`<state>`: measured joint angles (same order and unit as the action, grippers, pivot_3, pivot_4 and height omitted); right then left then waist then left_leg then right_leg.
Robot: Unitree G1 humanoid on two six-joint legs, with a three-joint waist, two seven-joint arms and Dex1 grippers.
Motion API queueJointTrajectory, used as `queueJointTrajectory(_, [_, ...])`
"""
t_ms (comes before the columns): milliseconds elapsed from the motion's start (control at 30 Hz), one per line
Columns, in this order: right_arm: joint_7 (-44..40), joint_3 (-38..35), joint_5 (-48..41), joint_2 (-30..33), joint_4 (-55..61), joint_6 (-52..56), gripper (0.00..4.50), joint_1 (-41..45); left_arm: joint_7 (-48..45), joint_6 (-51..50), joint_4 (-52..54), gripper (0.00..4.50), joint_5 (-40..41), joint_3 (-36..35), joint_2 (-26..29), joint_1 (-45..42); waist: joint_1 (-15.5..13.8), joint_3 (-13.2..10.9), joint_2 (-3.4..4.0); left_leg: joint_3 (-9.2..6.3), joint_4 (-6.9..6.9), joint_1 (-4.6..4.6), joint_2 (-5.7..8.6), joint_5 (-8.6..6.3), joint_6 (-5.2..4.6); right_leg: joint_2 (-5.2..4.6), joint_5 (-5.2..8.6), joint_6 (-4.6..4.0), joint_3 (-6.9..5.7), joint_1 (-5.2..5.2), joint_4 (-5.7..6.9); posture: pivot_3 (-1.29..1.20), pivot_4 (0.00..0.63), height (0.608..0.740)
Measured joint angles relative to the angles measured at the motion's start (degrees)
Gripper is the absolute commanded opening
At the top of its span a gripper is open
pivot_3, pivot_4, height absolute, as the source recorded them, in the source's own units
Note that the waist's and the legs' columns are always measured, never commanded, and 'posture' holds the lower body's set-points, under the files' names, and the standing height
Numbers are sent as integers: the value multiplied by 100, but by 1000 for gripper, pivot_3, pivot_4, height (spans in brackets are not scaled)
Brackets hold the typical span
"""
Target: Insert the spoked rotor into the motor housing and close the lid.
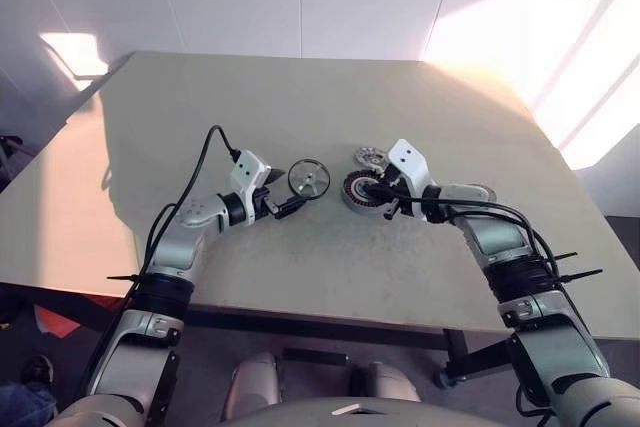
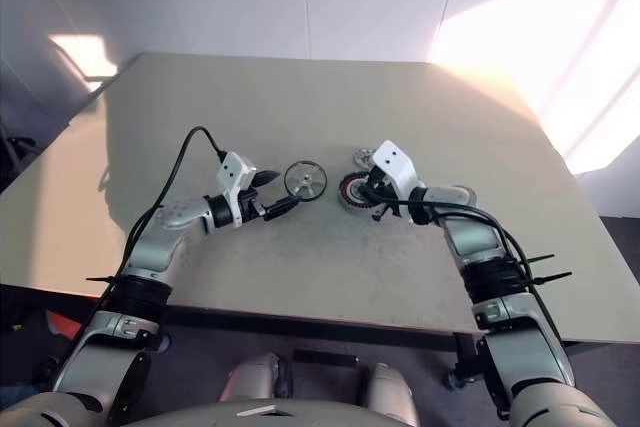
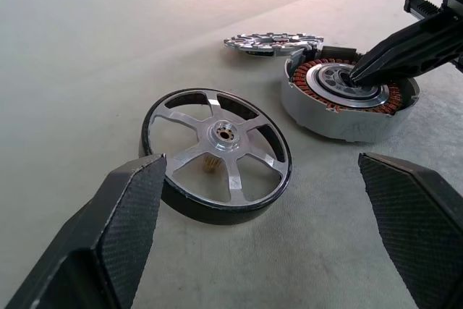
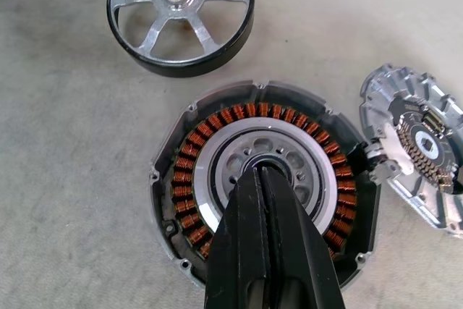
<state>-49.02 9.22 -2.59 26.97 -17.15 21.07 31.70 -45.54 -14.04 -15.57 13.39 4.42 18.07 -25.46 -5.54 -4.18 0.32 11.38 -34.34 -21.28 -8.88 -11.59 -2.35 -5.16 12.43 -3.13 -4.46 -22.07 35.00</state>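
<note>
Sunlight falls across a pale table (image 1: 300, 97) where three motor parts lie close together. The spoked rotor (image 3: 215, 153), a shiny silver wheel in a dark rim, lies flat on the table just ahead of the left gripper (image 1: 282, 193), whose two black fingers (image 3: 116, 236) stand wide apart with nothing between them. Beside the rotor sits the motor housing (image 4: 264, 186), its ring of copper windings open to view around a pale centre. The right gripper (image 4: 262, 179) has its jaws pressed together, and its tip rests at the housing's centre hub, possibly pushed a little way into the hole there. The lid (image 4: 419, 142), a grey slotted disc, lies just beside the housing, seemingly touching its rim and slightly tilted.
</note>
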Motion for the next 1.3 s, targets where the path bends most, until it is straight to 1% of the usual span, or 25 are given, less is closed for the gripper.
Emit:
queueJointTrajectory(233, [6,-15,1,38,-192,-67,22,369,13,45,-20,4500,-15,-3,-3,-2,0,0,0,0,0,-4,0,-1,-1,0,0,0,0,-2,-1,0,0,740])
queueJointTrajectory(467, [79,33,31,-172,-667,-237,22,273,41,50,-20,4500,-18,-20,-9,9,-1,1,0,0,0,-3,0,-1,-1,0,0,0,0,-1,0,0,0,740])
queueJointTrajectory(633, [273,30,41,-279,-812,-352,22,265,77,51,-20,4500,-19,-31,-8,9,15,3,-2,0,0,37,-1,1,3,0,0,0,1,33,1,0,0,740])
queueJointTrajectory(833, [302,-5,30,-219,-728,-291,22,257,131,38,-89,4500,-10,-61,-52,1,6,2,-1,0,0,37,0,4,8,-1,0,1,1,44,-3,0,0,740])
queueJointTrajectory(967, [288,-127,-23,-116,-278,-139,22,250,307,-42,-245,4500,-18,-74,-260,-140,-11,1,-2,-1,0,2,0,3,5,0,-1,0,1,7,-1,0,0,740])
queueJointTrajectory(1067, [296,-204,-70,-57,23,-50,22,280,432,82,-515,4500,-254,95,-431,-370,-10,1,-2,0,0,-11,0,0,-2,0,0,0,0,-6,-2,0,0,740])
queueJointTrajectory(1167, [306,-207,-71,-55,40,6,22,280,493,309,-811,4500,-507,307,-599,-584,-11,1,-2,0,0,-18,1,-1,-3,0,-1,0,0,-11,-3,0,0,740])
queueJointTrajectory(1300, [321,-209,-72,-51,42,46,22,276,640,773,-1277,4500,-1022,624,-578,-881,5,1,-2,0,0,-16,-1,1,-1,0,-1,0,0,-12,-1,0,0,740])
